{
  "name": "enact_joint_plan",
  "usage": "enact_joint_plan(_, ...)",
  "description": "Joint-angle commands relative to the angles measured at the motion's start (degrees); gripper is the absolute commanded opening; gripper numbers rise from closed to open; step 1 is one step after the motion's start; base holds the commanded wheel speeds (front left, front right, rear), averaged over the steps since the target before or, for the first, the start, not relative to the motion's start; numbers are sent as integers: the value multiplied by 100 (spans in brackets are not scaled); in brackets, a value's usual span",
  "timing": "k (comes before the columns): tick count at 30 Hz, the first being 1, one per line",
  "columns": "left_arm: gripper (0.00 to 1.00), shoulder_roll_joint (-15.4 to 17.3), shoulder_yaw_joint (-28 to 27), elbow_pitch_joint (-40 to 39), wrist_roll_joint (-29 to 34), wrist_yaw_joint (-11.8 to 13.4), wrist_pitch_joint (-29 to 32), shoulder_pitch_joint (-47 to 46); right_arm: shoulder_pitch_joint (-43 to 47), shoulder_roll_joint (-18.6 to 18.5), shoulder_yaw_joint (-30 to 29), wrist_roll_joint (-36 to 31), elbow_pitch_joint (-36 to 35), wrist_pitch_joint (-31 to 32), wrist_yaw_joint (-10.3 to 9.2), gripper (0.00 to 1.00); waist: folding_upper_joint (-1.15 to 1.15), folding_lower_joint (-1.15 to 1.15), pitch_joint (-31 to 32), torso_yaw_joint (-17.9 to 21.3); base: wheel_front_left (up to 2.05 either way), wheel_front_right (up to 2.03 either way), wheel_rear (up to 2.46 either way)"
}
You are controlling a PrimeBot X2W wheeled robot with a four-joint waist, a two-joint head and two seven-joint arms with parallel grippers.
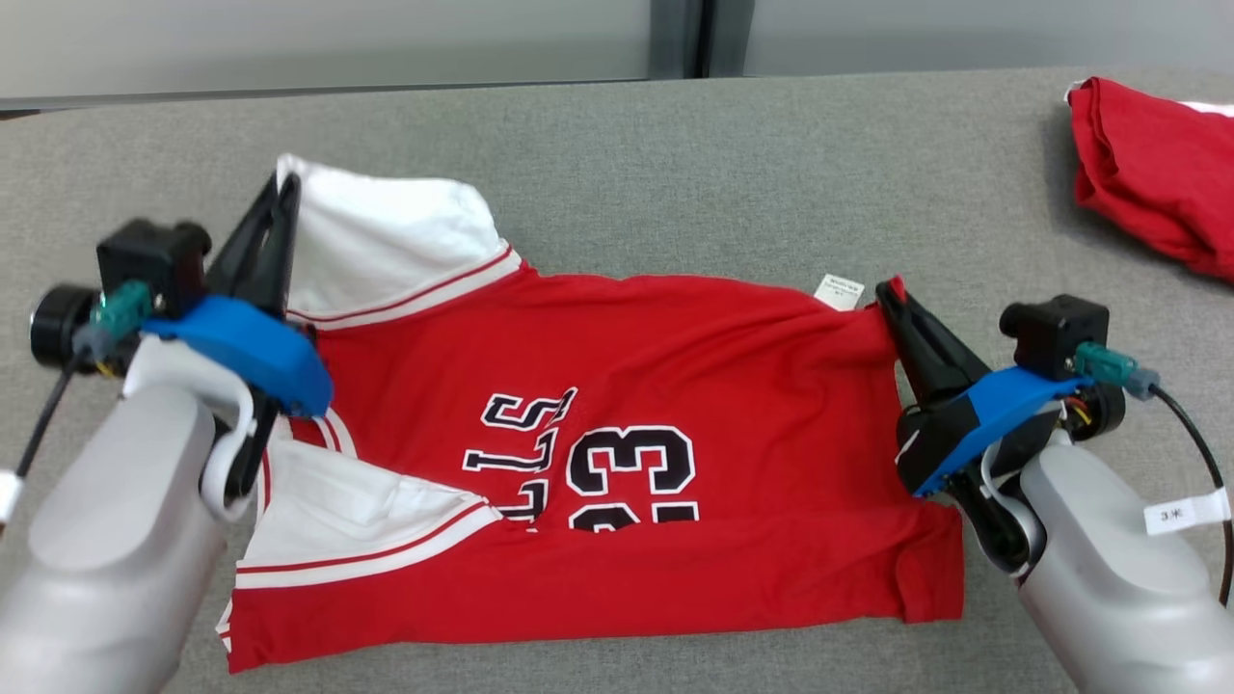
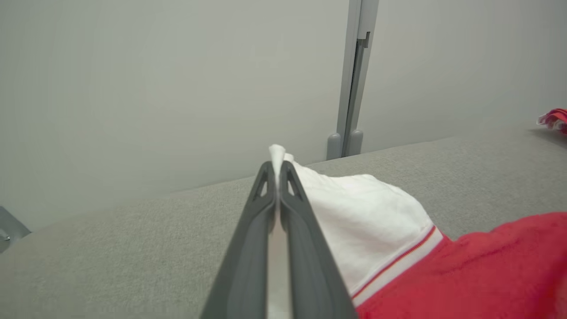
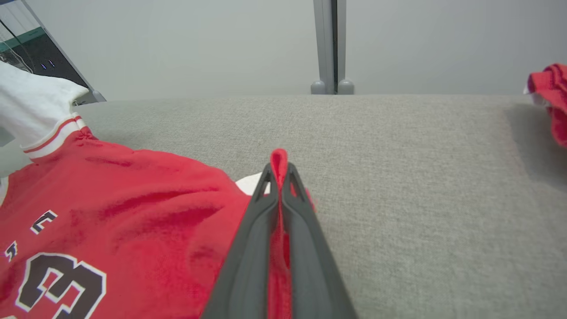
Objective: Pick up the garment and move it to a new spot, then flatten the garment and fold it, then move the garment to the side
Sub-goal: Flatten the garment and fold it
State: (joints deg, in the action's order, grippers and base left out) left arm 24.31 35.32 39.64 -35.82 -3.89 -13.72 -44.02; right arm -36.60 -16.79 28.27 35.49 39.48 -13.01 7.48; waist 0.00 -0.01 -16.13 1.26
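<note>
Red cloth with white sleeves: a basketball jersey (image 1: 675,366) lies spread across the middle of the grey, fabric-covered desk (image 1: 675,164). Its printed side faces up. The black-and-white number 23 (image 1: 631,461) and the letters "LLS" sit near the centre, and a fold of red along the near edge covers the lower part of the numerals. Both sleeves are at the robot's left, the hem end at its right.

The left end effector (image 1: 282,188) is closed tight on the outer tip of the far white sleeve (image 1: 386,241). In the left wrist view a little tuft of white pokes out past the two dark fingertips, which lie pressed together.

The right end effector (image 1: 892,297) is pinched on the far right corner of the jersey, just beside a small white label (image 1: 841,291). In the right wrist view a nub of red cloth stands up between the closed fingers.

A second red garment (image 1: 1157,183) lies bunched at the far right of the desk, well apart from the jersey. Behind the desk is a pale wall (image 1: 337,39) with a grey post (image 1: 689,39).
</note>
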Motion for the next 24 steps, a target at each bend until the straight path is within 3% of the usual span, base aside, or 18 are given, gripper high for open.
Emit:
enact_joint_plan(1,0,111,-72,-351,-57,156,-33,350,139,-12,7,68,-44,-88,3,0,0,1,38,-18,0,0,0)
enact_joint_plan(15,0,615,-415,-2800,-504,1271,-9,2629,932,32,-407,-142,-603,-220,4,0,0,1,279,-157,0,0,0)
enact_joint_plan(24,0,707,-641,-3441,-784,1698,-60,3580,1676,176,-834,-481,-1239,-222,3,0,0,1,444,-230,0,0,0)
